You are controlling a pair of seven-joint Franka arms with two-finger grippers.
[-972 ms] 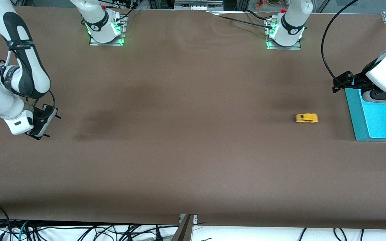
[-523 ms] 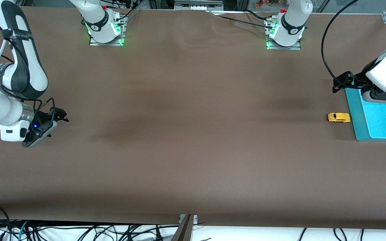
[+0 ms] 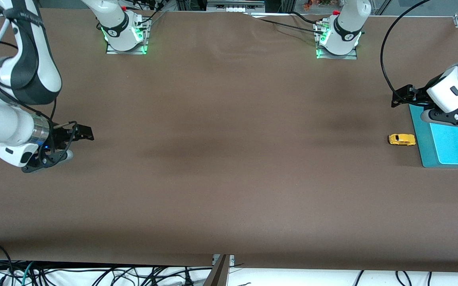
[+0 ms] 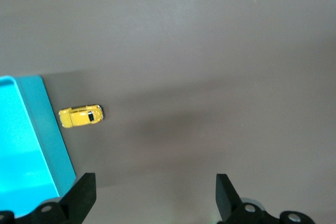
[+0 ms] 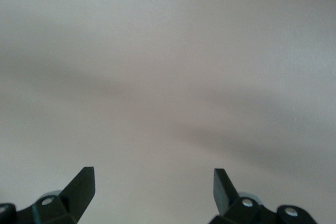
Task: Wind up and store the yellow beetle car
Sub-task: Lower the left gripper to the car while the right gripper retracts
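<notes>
At the left arm's end of the bench, the yellow beetle car (image 3: 402,140) lies lengthwise along the table, just beside the teal tray (image 3: 420,135), with the open, empty left gripper (image 4: 155,195) over the tray's farther edge and the right gripper (image 5: 152,192), also open, moving at the other end.

Brown table cover (image 3: 229,167) runs the whole width, w/ a few wrinkles up top. Teal tray (image 3: 425,147) sits at the left arm's end, lighter cyan inside. Tangle of cables (image 3: 105,276) hangs off the edge nearest the front cam.
</notes>
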